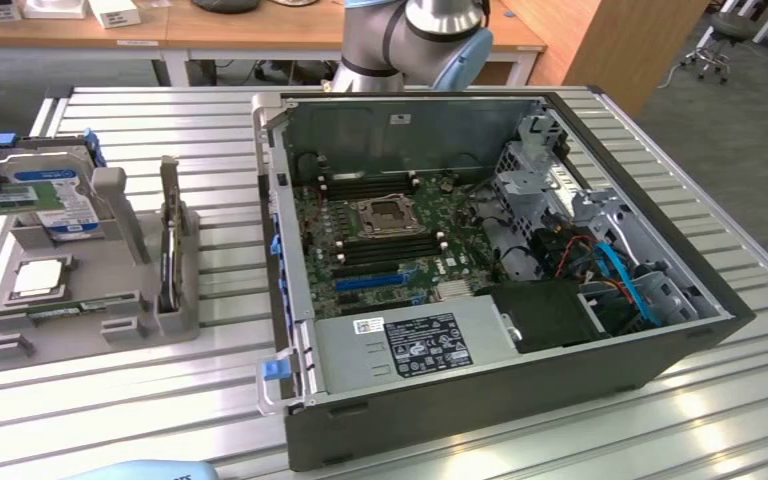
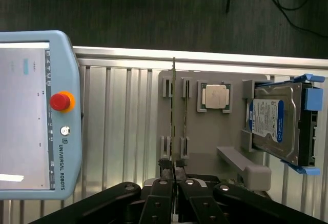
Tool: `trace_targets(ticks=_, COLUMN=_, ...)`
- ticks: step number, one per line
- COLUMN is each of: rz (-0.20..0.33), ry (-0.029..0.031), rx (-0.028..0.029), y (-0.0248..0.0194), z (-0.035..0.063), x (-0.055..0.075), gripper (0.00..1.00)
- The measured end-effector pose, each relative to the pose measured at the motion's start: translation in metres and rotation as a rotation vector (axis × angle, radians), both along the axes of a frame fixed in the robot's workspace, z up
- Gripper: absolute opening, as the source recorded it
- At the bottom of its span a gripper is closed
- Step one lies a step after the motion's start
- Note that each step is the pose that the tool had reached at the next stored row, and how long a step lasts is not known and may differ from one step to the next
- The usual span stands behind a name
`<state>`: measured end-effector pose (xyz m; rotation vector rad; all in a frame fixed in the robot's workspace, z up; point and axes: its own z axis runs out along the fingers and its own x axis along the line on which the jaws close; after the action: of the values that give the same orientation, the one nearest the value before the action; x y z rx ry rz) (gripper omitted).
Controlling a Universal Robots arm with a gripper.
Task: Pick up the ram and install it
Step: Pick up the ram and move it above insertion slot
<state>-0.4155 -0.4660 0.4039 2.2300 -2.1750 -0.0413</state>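
Over the gray tray (image 2: pixel 215 137), the ram (image 2: pixel 174 111) stands on edge, a thin line with its long axis along the tray's slots. The gripper (image 2: pixel 174 168) is clamped on it. The exterior view gives the ram's green face (image 1: pixel 11 197), lying level at that view's far left, in front of the hard drive (image 1: pixel 75 222). The open computer case (image 1: pixel 491 250) sits well apart.

Exterior view high, angled down on table (image 1: pixel 704 400), wrist view close, seemingly straight down, sharing tray (image 1: pixel 77 335) (image 2: pixel 215 131)
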Motion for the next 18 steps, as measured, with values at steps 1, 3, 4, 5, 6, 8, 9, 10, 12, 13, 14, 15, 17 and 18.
trace_targets(ticks=1, rz=0.0, ry=0.0, rx=0.0, y=0.0, z=0.0, x=0.0, gripper=0.11)
trace_targets(ticks=3, rz=0.0, ry=0.0001, rx=-0.0001, y=0.0, z=0.0001, x=0.0, gripper=0.11)
trace_targets(ticks=4, rz=0.0, ry=0.0002, rx=-0.0001, y=0.0, z=0.0001, x=0.0, gripper=0.11)
trace_targets(ticks=5, rz=0.0, ry=0.0002, rx=-0.0002, y=0.0, z=0.0002, x=0.0, gripper=0.11)
trace_targets(ticks=6, rz=0.0, ry=0.0002, rx=-0.0002, y=0.0, z=0.0002, x=0.001, gripper=0.11)
trace_targets(ticks=8, rz=0.0, ry=0.0001, rx=-0.0001, y=-0.0001, z=0.0001, x=0.002, gripper=0.11)
trace_targets(ticks=9, rz=0.0, ry=0.0002, rx=-0.0001, y=0.0, z=0.0001, x=0.003, gripper=0.11)
trace_targets(ticks=10, rz=0.0, ry=0.0001, rx=-0.0001, y=0.0, z=0.0001, x=0.005, gripper=0.11)
trace_targets(ticks=12, rz=0.0, ry=0.0001, rx=-0.0001, y=0.0, z=0.0001, x=0.008, gripper=0.11)
trace_targets(ticks=13, rz=0.0, ry=0.0001, rx=-0.0001, y=0.0, z=0.0001, x=0.01, gripper=0.11)
trace_targets(ticks=14, rz=0.0, ry=0.0001, rx=-0.0002, y=0.0, z=0.0001, x=0.011, gripper=0.11)
trace_targets(ticks=15, rz=0.0, ry=0.0001, rx=-0.0001, y=0.0, z=0.0001, x=0.013, gripper=0.11)
trace_targets(ticks=17, rz=0.0, ry=0.0001, rx=-0.0001, y=0.0, z=0.0001, x=0.016, gripper=0.11)
trace_targets(ticks=18, rz=0.0, ry=0.0001, rx=-0.0001, y=0.0, z=0.0001, x=0.019, gripper=0.11)
